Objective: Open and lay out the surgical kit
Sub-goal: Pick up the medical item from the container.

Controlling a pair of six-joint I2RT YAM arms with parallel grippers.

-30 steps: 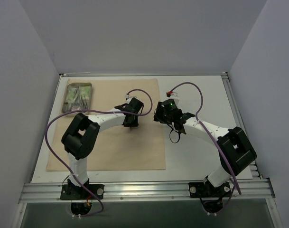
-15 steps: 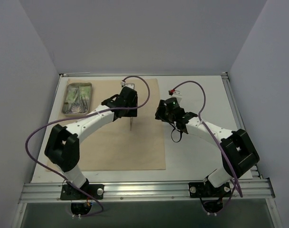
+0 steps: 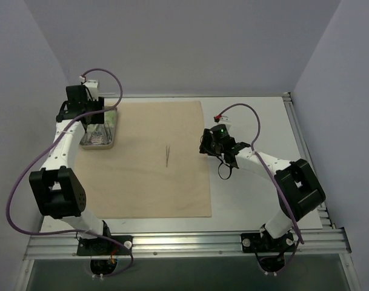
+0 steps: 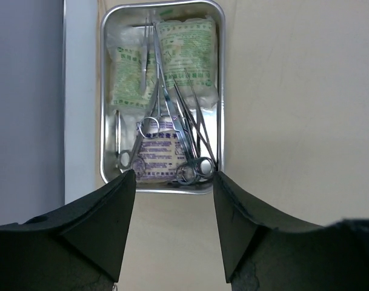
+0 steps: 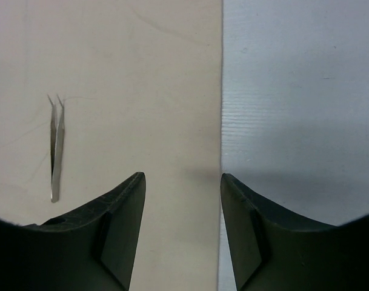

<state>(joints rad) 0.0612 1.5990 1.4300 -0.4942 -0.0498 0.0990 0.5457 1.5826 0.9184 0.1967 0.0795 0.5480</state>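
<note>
cloth wrap [image 3: 145,160] spread, tweezers [image 3: 167,155] laid out — scissors [image 4: 172,130] and packets [image 4: 187,45] wait in the tray [image 4: 220,91]; both grippers [image 4: 174,200] [image 5: 183,200] gape, holding nothing.

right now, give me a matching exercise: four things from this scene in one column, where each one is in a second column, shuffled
Things:
1. tweezers
2. scissor-like instruments
3. left gripper
4. right gripper

Places:
A. inside the steel tray, on top of the packets
B. hovering over the right edge of the beige cloth
C. lying alone mid-cloth
D. hovering at the tray's near end

Pairs: 1-C, 2-A, 3-D, 4-B
</note>
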